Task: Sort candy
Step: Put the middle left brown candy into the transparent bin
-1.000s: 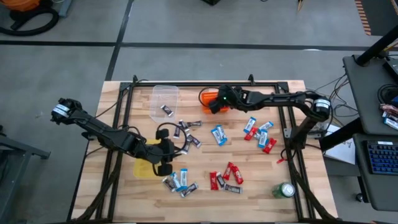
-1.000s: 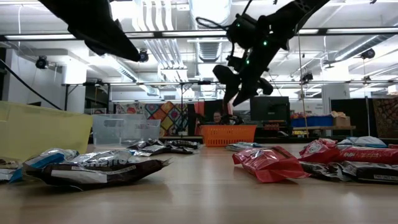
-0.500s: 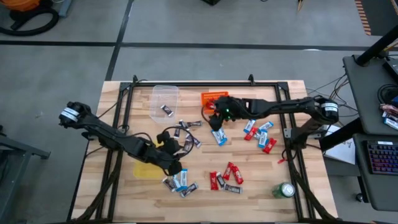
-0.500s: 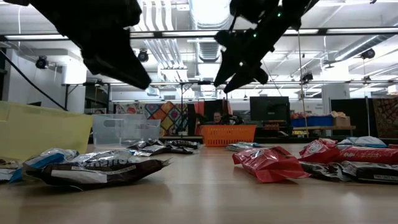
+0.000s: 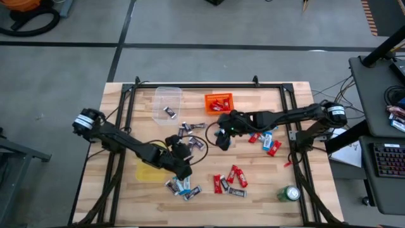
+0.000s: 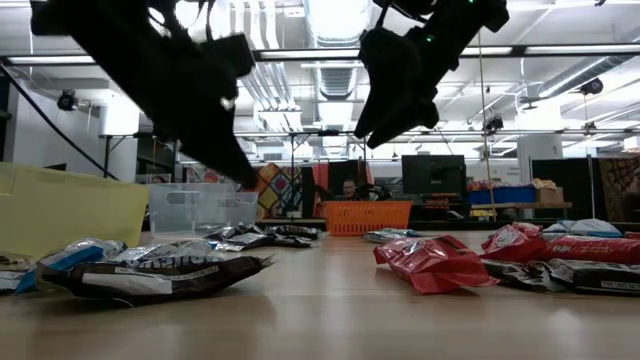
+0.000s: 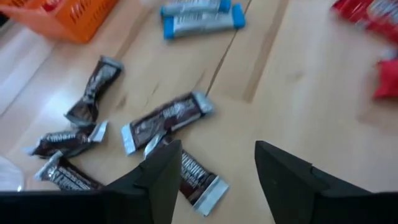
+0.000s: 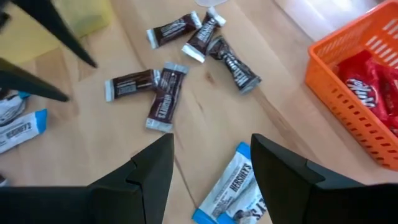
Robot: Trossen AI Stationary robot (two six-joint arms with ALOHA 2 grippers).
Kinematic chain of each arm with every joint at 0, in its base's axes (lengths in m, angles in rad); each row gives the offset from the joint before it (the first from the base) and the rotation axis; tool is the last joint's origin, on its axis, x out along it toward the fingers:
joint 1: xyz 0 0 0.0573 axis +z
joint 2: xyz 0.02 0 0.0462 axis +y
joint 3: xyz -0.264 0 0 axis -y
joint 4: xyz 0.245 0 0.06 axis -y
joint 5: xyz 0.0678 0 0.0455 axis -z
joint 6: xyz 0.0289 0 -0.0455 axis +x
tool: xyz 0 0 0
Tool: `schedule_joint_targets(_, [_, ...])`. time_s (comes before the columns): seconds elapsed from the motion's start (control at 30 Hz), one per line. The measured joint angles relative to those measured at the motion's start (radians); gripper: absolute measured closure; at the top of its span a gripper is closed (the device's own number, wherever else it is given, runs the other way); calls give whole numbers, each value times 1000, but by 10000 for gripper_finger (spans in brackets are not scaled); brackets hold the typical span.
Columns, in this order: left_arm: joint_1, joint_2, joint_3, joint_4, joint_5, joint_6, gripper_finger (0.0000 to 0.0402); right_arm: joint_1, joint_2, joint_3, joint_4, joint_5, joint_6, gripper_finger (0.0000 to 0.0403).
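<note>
Pale wooden table point(image 5: 120, 101) with visible grain; glossy crinkled foil-like candy wrappers point(image 8: 165, 96); orange plastic mesh basket point(image 8: 354, 81); clear plastic bin point(image 5: 166, 100); matt dark gripper fingers point(image 7: 158, 180).

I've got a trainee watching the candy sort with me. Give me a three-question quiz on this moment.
1. True or false: the orange bin already holds red candy.
2. What does the right gripper hover over? A) the green can B) a blue-and-white bar C) the yellow bin
3. Fill in: the clear bin holds one ____ bar.

Key: 1 true, as the right wrist view shows; 2 B, with jaws open and empty; 3 dark brown. The left gripper, also open, hangs above dark bars.
</note>
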Motion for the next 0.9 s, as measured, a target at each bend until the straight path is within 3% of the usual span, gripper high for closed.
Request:
schedule_joint_targets(0.67, [81, 178, -8, 29, 10, -76, 221, 10, 5, -3, 8, 28, -5, 202])
schedule_joint_targets(0.9, [81, 181, -11, 36, 19, -77, 278, 25, 5, -4, 8, 28, -4, 202])
